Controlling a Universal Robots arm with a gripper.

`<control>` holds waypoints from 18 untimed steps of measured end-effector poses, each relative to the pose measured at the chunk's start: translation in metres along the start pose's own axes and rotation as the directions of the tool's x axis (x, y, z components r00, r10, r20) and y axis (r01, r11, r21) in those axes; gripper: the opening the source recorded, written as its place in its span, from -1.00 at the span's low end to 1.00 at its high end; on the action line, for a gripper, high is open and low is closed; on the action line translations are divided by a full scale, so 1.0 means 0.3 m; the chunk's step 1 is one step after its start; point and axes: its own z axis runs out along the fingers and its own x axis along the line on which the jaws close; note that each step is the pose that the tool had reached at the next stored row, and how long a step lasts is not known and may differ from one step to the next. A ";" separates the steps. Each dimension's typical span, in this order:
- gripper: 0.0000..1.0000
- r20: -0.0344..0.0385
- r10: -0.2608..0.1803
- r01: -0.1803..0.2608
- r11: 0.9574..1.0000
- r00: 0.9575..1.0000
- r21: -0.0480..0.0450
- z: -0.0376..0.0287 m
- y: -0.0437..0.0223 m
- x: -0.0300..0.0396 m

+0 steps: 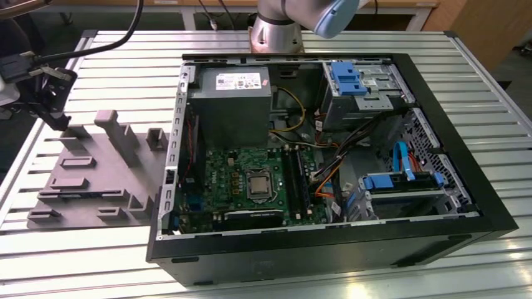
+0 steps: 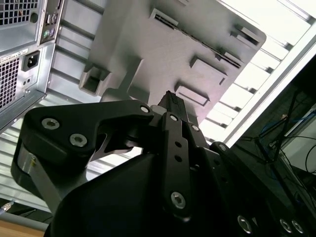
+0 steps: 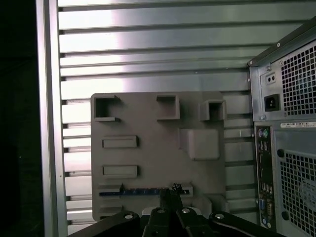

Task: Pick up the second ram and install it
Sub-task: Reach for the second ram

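1. Second ram, a thin dark green-black memory stick point(image 3: 138, 192): it stands on edge in a long slot of the grey plastic holder plate point(image 3: 148, 168), at the plate's end away from its three square pockets.
2. Black gripper point(image 3: 173, 190): it is over the holder plate with its tips well above the stick's upper edge, off the stick's middle.
3. Jaws: they are together, not clamped on the stick.
4. Open black computer case point(image 1: 332, 255): it stands just beside the holder plate on the slatted aluminium table point(image 1: 124, 50).
5. Judgement: the step in hand is the pick from the holder plate. A good grasp would sit near the stick's mid-length, square on its flat faces. The lift should go straight along the slot, since a skewed pull could bind the stick.
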 end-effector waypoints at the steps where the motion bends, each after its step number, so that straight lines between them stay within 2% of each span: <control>1: -0.79 0.000 0.000 0.000 1.000 1.000 0.000 0.001 -0.001 0.000; 18: -0.79 0.000 0.000 0.000 1.000 1.000 0.000 0.012 -0.022 0.010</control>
